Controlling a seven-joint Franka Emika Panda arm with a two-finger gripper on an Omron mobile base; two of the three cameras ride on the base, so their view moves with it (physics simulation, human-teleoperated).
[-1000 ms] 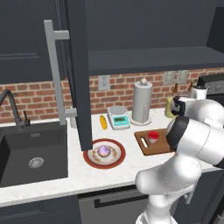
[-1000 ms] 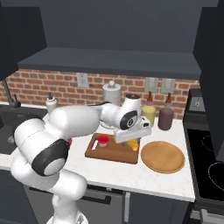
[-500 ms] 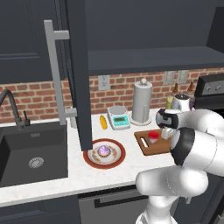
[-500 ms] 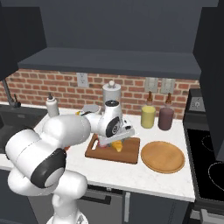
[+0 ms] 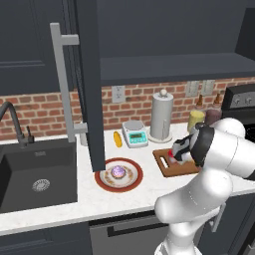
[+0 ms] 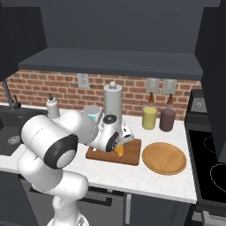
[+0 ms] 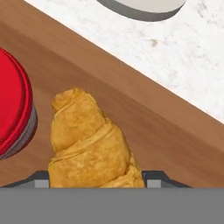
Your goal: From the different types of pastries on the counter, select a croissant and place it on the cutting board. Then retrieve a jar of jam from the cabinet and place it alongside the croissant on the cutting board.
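Home kitchen, sink (image 5: 40, 174), stovetop (image 6: 212, 170) (brick backsplash), dark cabinets (image 5: 30, 45)

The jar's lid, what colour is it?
Bright red lid, clearest in the hand view.

The croissant (image 7: 89, 144) lies on the board (image 7: 144, 131), just beside the jar (image 7: 13, 109); the counter (image 7: 175, 57) lies beyond.

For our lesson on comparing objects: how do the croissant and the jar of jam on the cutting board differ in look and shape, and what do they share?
Colour: the croissant is golden-orange, while the jar of jam has a bright red lid.
Shape: the croissant is long, ridged and tapered; the jar is round with a smooth flat top.
Surface: the croissant looks flaky and matt; the jar has a clear greyish wall below its lid.
Shared: both sit close together over the brown cutting board.
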